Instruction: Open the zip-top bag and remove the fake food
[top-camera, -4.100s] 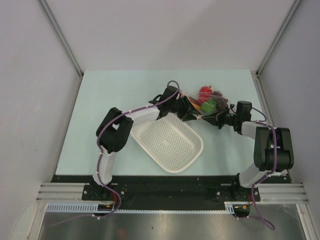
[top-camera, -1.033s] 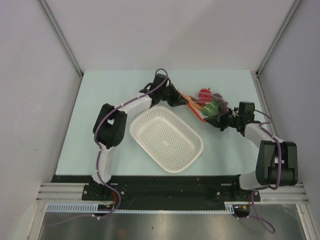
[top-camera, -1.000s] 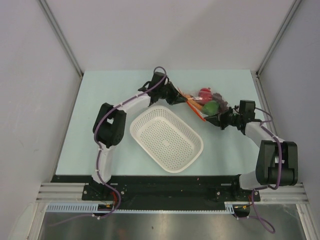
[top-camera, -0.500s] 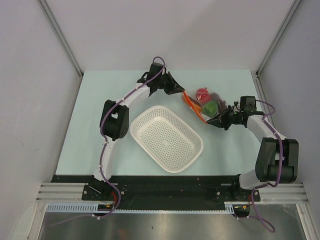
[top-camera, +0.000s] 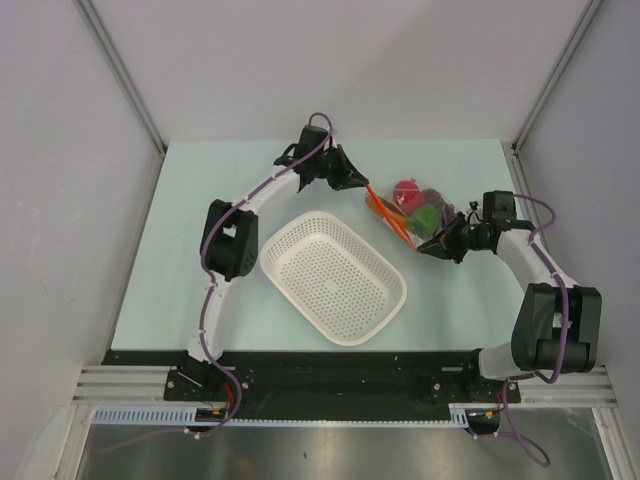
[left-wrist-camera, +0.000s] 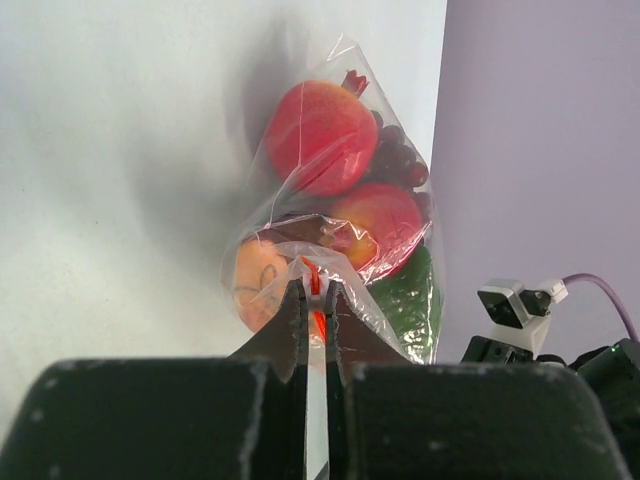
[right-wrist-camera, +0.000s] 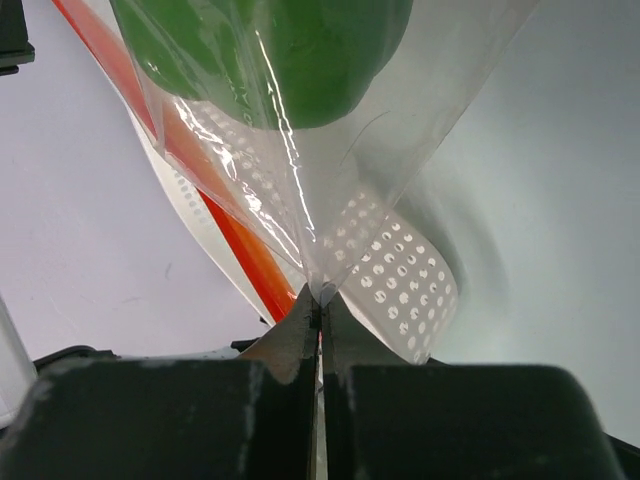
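Left fingers (left-wrist-camera: 286, 338) pinching zip-top bag (left-wrist-camera: 395, 300), right fingers (right-wrist-camera: 292, 342) pinching too, fake food (left-wrist-camera: 323, 137) inside

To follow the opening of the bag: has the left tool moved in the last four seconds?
Yes. The left tool, shut on the zip-top bag, went away from the white basket toward the far edge of the table.
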